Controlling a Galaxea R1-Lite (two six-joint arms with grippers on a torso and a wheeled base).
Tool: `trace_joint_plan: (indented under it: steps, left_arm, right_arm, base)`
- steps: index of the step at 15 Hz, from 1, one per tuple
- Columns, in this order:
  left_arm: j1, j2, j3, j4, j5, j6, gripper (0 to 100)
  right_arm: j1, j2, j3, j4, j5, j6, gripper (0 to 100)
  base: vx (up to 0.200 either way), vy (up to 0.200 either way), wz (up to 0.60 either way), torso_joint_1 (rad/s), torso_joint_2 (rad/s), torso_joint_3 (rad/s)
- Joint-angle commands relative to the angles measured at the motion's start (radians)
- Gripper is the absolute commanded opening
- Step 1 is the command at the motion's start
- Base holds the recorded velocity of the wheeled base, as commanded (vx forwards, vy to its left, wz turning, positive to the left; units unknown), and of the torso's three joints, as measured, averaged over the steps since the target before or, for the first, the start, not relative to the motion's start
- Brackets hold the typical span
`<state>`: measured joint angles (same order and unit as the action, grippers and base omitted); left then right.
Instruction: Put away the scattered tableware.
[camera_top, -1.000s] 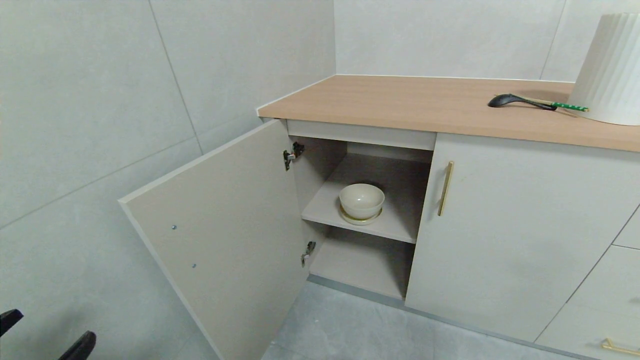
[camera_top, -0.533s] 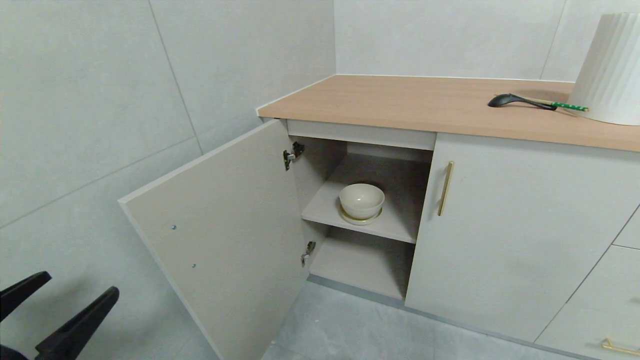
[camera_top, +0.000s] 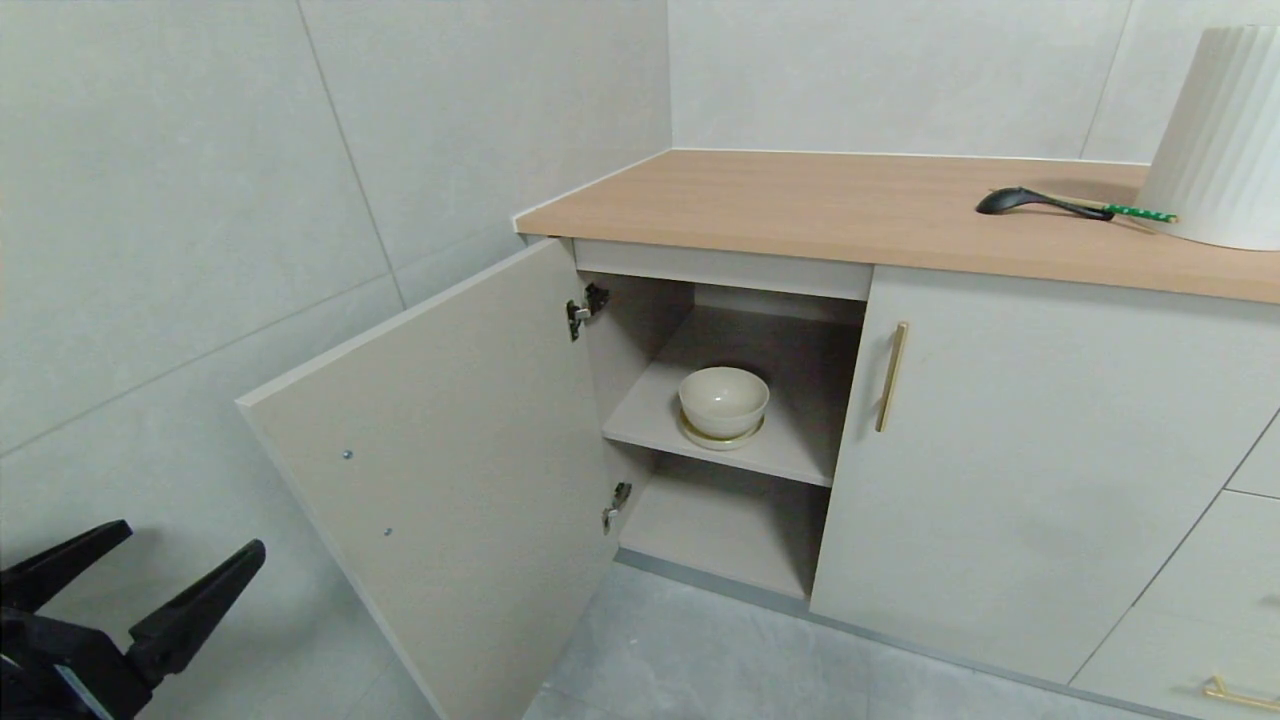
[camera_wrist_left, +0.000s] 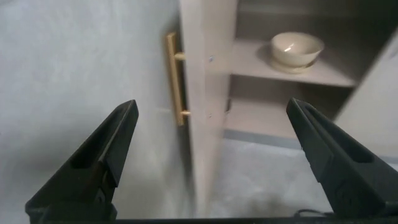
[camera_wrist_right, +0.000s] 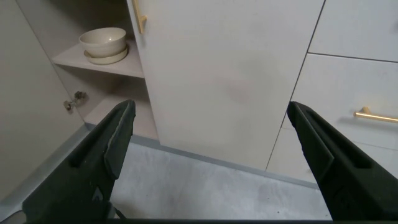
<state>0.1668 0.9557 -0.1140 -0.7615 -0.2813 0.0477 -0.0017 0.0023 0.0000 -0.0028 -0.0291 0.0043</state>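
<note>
- Seemingly closing the cupboard door (camera_top: 450, 430), bowl (camera_top: 723, 398) already shelved.
- Calls for the left gripper (camera_top: 195, 535), fingers spread, hooking the handle (camera_wrist_left: 176, 78).
- Right gripper (camera_wrist_right: 211, 106) likewise spread, empty.

Countertop (camera_top: 820, 205): wood grain, matt, smooth. Cabinet door (camera_top: 450, 450): beige laminate look, matt. Handle (camera_top: 890, 377): brass-tone metal, soft sheen. Hinge (camera_top: 588, 305): shiny metal. Bowl (camera_top: 723, 400): glossy, ceramic look. Spoon (camera_top: 1010, 201): black, glossy plastic look. Wall tiles (camera_top: 180, 200): grey, smooth, matt. Ribbed container (camera_top: 1215, 140): white, matt. Left gripper (camera_top: 192, 535): black matt plastic.
</note>
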Motion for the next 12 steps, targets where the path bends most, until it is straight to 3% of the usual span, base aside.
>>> trace_joint_plan:
  steps: [1, 6, 9, 12]
  left_arm:
    - [0.007, 0.015, -0.001, -0.001, 0.001, 0.004, 100]
    - [0.007, 0.101, -0.099, -0.004, -0.001, -0.005, 100]
    - [-0.004, 0.123, -0.104, -0.015, -0.026, -0.005, 100]
    - [-0.003, 0.215, -0.102, -0.108, -0.07, -0.008, 100]
  right_arm:
    - [0.0, -0.002, 0.0, 0.0, 0.0, 0.0, 100]
    - [0.0, -0.002, 0.0, 0.0, 0.0, 0.0, 100]
    - [0.0, -0.002, 0.0, 0.0, 0.0, 0.0, 100]
    - [0.0, -0.002, 0.0, 0.0, 0.0, 0.0, 100]
  base:
    - [0.0, 0.0, 0.0, 0.0, 0.0, 0.0]
    - [0.0, 0.0, 0.0, 0.0, 0.0, 0.0]
    - [0.0, 0.0, 0.0, 0.0, 0.0, 0.0]
    - [0.0, 0.0, 0.0, 0.0, 0.0, 0.0]
